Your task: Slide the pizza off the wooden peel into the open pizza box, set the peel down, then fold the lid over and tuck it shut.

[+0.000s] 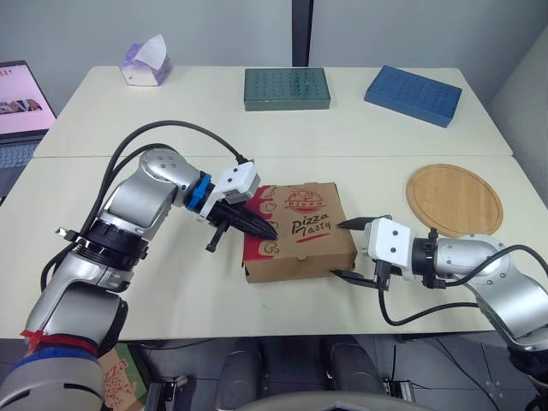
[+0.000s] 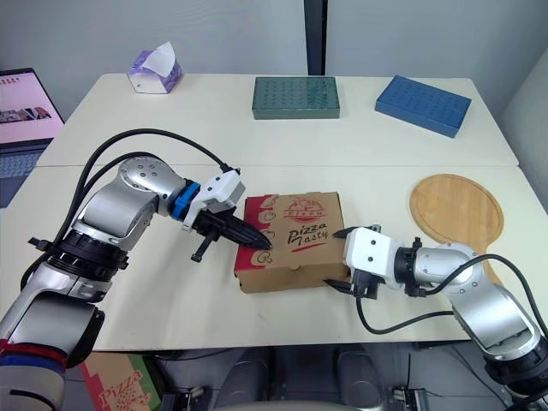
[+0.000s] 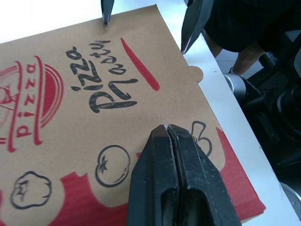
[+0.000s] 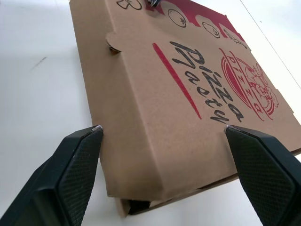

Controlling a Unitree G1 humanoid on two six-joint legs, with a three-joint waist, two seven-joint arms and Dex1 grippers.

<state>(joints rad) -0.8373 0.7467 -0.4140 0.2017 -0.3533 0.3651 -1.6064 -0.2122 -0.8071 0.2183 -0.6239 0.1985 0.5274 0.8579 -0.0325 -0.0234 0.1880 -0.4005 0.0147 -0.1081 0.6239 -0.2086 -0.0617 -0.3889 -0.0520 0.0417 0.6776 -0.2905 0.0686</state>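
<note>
– Pizza box [image 1: 308, 231] is our concern, but begin with the big things: where does everything lie?
– The table [image 1: 197, 282] carries all. The box sits in the middle, near the front edge, with its lid [image 3: 94, 94] folded flat over it; what is inside is hidden. The wooden peel [image 1: 454, 199] lies bare on the table to the right, well apart from the box.
– So which step is in hand?
– I judge it is the last one, tucking the lid shut.
– And the grippers?
– The left gripper [image 1: 272, 233] has its two fingers pressed together and holds nothing. Its tips rest on the red printed part of the lid, at the left side, and seem to press it down. The right gripper [image 1: 347, 250] is spread wide and holds nothing. One finger is over the lid near the middle of its right edge, the other in front of the front wall near the right corner, but I cannot tell if they touch the box.
– Is the lid fully shut?
– I am not sure. In the right wrist view a small dark gap [image 4: 134, 205] shows under the near corner.
– What does the next move call for?
– I think the right gripper must push that side inward while the left one holds the lid flat. Gentle force is needed, because cardboard bends easily and the box can slide.
</note>
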